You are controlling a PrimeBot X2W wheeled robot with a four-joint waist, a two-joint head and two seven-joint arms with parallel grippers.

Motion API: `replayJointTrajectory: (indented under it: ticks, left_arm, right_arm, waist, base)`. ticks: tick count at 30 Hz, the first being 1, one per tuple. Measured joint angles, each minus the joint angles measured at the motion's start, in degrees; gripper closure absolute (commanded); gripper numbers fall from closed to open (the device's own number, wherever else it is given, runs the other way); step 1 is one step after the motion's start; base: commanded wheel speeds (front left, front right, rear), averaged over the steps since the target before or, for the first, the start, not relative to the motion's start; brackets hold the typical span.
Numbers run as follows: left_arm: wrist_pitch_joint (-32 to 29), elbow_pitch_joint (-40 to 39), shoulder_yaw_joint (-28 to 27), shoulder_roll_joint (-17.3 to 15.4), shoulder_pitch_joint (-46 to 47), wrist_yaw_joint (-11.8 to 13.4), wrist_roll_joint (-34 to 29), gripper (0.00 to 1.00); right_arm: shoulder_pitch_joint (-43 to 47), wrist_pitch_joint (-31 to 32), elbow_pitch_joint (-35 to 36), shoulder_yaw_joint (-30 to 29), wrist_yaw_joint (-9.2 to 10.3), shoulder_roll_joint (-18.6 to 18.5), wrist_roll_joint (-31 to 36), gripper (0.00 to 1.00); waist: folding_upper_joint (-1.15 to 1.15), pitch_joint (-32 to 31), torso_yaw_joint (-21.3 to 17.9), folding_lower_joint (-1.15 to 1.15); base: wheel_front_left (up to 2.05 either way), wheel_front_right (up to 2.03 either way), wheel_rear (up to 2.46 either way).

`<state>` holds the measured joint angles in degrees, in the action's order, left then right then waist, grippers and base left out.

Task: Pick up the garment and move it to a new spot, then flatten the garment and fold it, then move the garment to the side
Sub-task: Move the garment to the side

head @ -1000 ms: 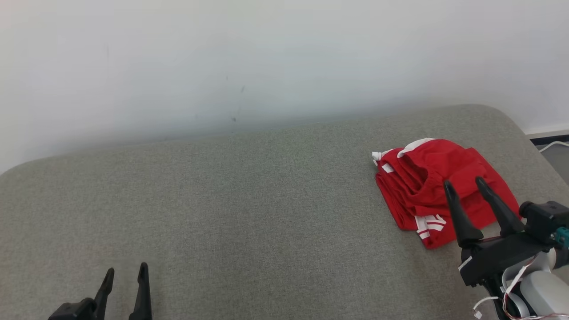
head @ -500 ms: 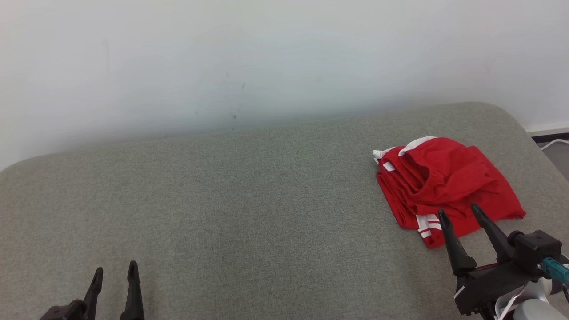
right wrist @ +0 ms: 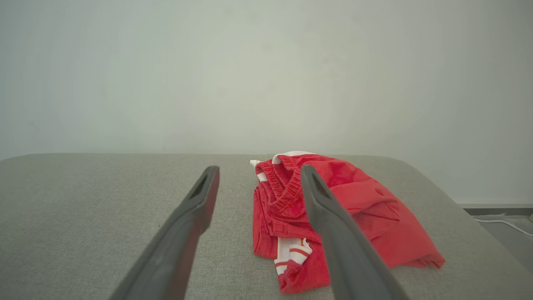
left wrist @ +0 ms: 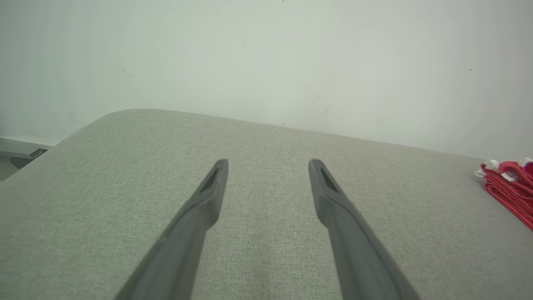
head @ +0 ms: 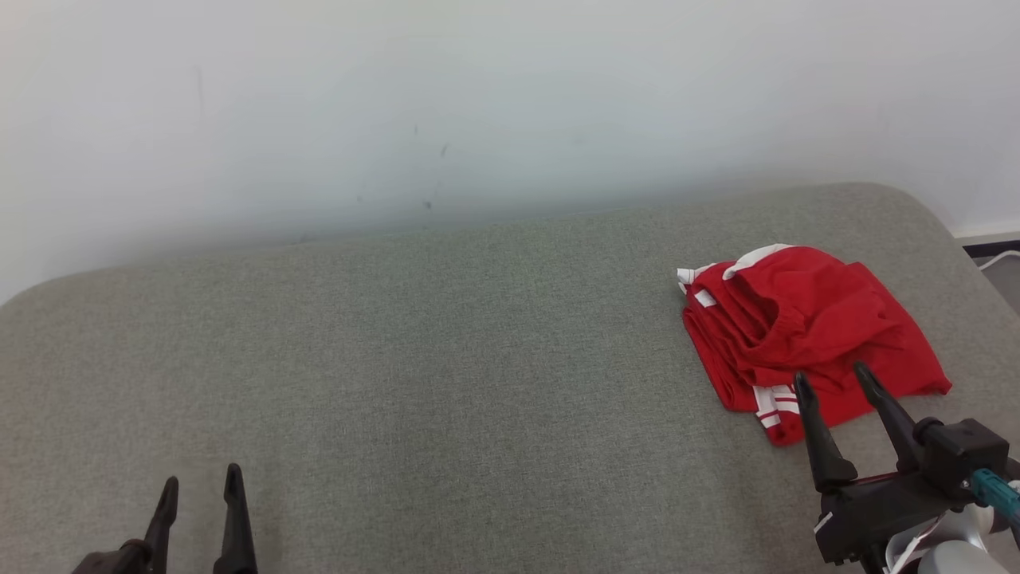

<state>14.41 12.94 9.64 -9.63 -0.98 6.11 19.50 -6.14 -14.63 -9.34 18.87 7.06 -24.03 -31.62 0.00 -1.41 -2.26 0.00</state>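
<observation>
Red shorts [head: 805, 319], white stripe trim, elastic waistband on top, sitting in a loosely folded bundle near the far right corner of the grey upholstered pad [head: 478, 359], close to the white wall [head: 478, 96]. My right claw [head: 831, 375] is spread as wide as it goes and holds nothing. In the head view its tips line up with the bundle's near edge, but they hang well above the cloth. Looking down the right wrist view, the shorts [right wrist: 358, 208] lie straight ahead and a bit to the right of the right claw [right wrist: 259, 168]. I'd say the bundle's long side runs roughly the way the fingers point. The left claw [head: 201, 475] is also wide open and empty, well apart from the shorts, over bare pad. So any grab is the right arm's job, I reckon.
</observation>
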Motion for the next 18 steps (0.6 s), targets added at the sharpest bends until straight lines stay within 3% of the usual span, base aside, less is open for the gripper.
replayJointTrajectory:
  ticks: [18]
  left_arm:
    - [0.0,-2.5,-1.3,0.1,-0.9,0.4,-1.5,0.0]
  right_arm:
    - [1.2,0.0,-0.5,-3.1,0.02,2.8,4.1,0.0]
  waist:
    - [0.0,0.1,0.2,0.0]
  base:
    - [0.0,0.0,0.0]
